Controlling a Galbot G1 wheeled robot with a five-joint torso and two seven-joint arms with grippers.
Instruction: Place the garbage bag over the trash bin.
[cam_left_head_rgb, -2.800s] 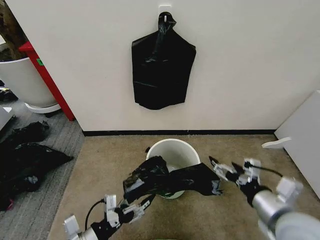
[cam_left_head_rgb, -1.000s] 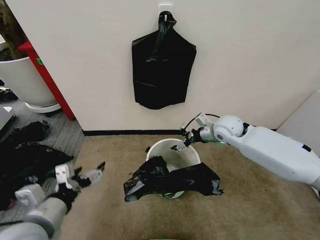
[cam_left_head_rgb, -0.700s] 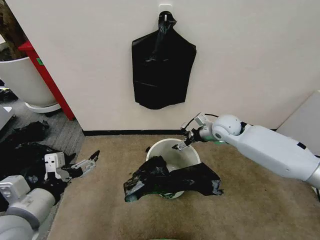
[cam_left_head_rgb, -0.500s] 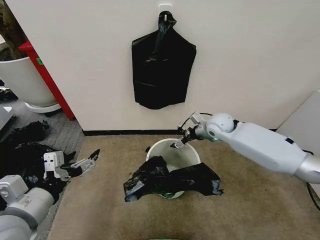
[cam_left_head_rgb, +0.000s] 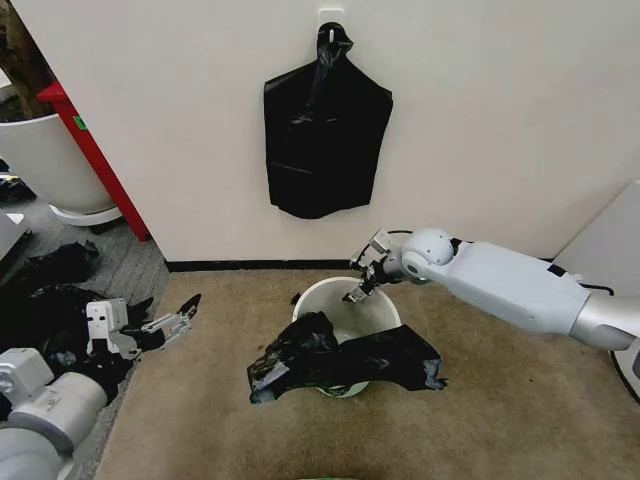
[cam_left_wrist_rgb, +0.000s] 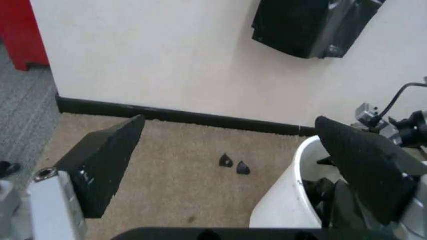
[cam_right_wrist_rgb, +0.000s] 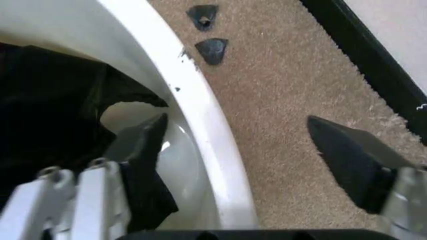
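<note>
Garbage bag (cam_left_head_rgb: 345, 360) lies crumpled over the near rim of trash bin (cam_left_head_rgb: 350, 300), not spread yet. Right tool (cam_left_head_rgb: 364, 283) open, fingers astride far rim. Left tool (cam_left_head_rgb: 165, 325) open, off by the carpet. Next likely: close right tool on the bare far rim.

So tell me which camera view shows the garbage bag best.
The head view: the whole garbage bag lies crumpled over the near half of the trash bin. The right wrist view catches a black fold of it inside the rim, and the left wrist view a dark sliver inside the bin.
</note>
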